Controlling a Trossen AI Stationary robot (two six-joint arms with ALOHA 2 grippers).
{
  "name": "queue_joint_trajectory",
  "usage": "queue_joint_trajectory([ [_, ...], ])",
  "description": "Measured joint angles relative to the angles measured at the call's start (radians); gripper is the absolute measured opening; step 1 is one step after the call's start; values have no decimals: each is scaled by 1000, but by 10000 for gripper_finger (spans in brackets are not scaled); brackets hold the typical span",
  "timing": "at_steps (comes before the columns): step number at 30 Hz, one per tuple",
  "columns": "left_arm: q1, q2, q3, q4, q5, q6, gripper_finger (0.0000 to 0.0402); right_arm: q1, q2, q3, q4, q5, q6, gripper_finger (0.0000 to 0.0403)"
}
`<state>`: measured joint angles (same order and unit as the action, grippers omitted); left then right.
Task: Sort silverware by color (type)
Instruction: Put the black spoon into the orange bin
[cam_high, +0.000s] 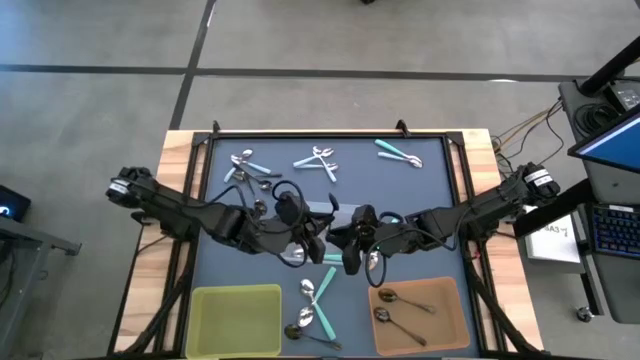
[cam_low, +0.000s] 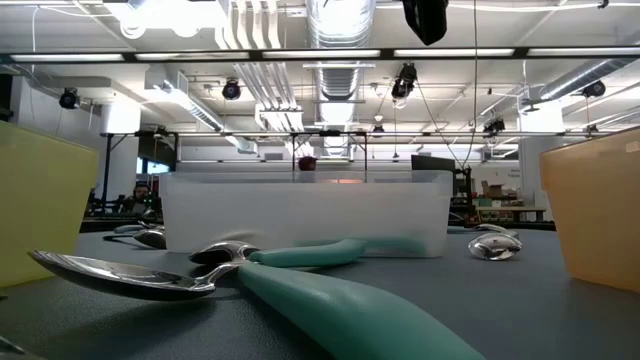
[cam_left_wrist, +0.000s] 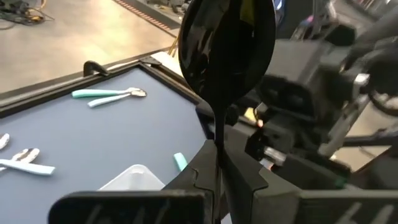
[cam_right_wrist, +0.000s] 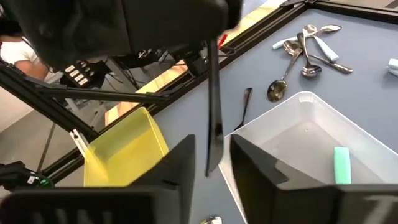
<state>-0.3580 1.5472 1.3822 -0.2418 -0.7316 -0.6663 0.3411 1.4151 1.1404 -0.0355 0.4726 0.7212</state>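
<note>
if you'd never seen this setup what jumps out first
Both arms meet at mid-table: the left gripper pinches a dark spoon upright by its handle, and the right gripper faces it, fingers spread around that handle. Below them sit a clear bin, a yellow bin and a brown bin with two spoons. Loose spoons are scattered along the far edge.

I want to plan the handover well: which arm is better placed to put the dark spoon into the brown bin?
Right. The brown bin, already holding two similar spoons, lies on the right arm's side. The left gripper holds the dark spoon; the right gripper is open around its handle.
</note>
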Motion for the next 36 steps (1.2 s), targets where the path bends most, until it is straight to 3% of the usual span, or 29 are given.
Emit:
queue_joint_trajectory([
  [7,1,12,-8,31,4,-7,0,-10,0,0,9,-2,-23,18],
  [25,1,14,-5,33,22,7,1,-27,-5,0,-21,-4,-29,9],
  [31,-2,-7,9,-32,12,63,28,-29,-49,0,-102,-2,-11,9],
  [36,-2,-11,44,-186,12,63,60,-23,-119,0,-217,-36,18,8],
])
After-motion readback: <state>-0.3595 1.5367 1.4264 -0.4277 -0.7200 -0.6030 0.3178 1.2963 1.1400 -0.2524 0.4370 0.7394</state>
